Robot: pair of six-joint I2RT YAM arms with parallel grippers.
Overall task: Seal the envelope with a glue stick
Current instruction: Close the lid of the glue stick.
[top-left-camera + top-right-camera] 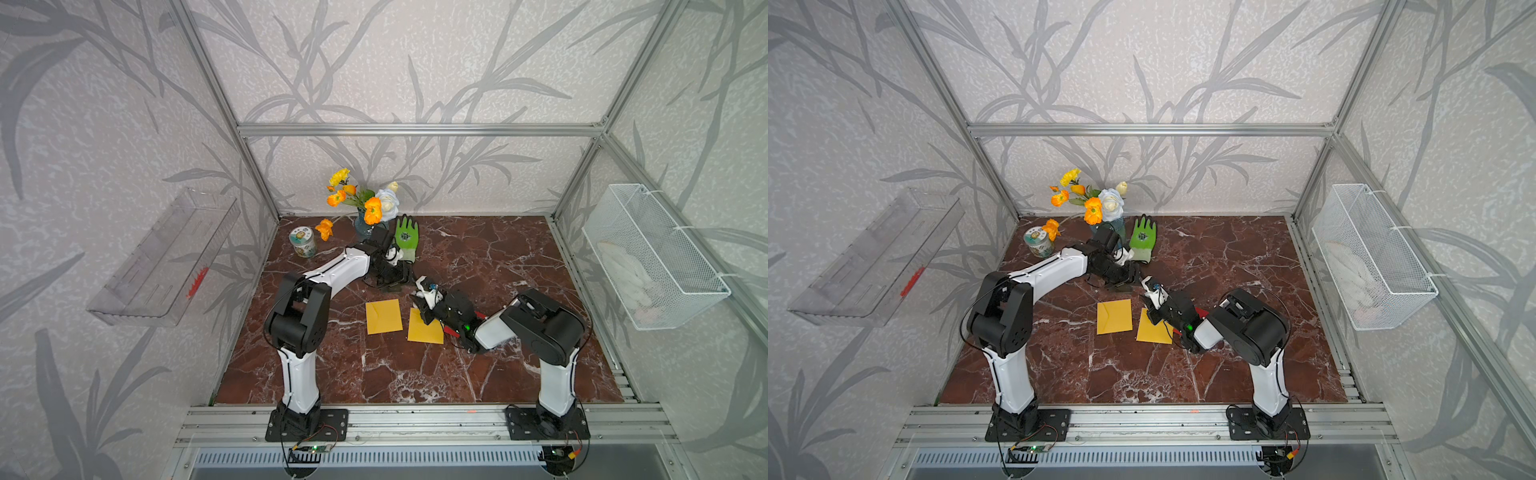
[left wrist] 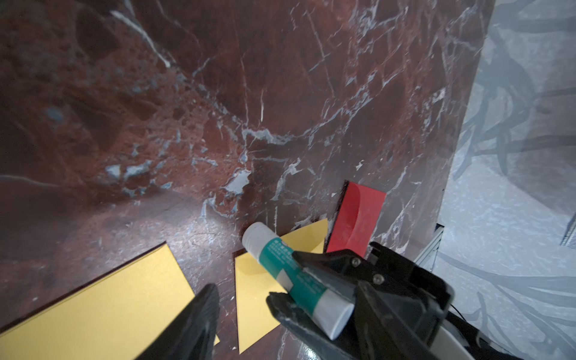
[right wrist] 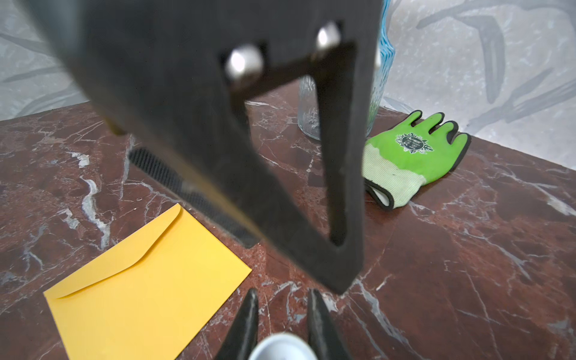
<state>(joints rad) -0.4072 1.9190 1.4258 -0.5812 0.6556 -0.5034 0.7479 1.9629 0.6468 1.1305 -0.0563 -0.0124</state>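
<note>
The glue stick [image 2: 291, 271], a white tube with a teal label, is clamped between the black fingers of my right gripper [image 1: 417, 299] above the table's middle. In the right wrist view one white end of the stick [image 3: 282, 347] shows between that gripper's [image 3: 282, 294] fingertips. My left gripper [image 1: 405, 278] meets it from behind. Its fingers [image 2: 201, 314] stand wide apart, on either side of the stick's near white end, with a gap showing. Two yellow envelopes lie below: one [image 1: 383, 316] with its flap down, the other [image 1: 424, 330] partly under my right gripper.
A red card [image 2: 355, 218] lies beside the second envelope, under my right arm. At the back stand a green glove [image 1: 406, 237], a glass vase of flowers [image 1: 370, 224] and a patterned tin [image 1: 302, 242]. A clear shelf [image 1: 166, 257] and a wire basket [image 1: 652, 253] hang on the side walls.
</note>
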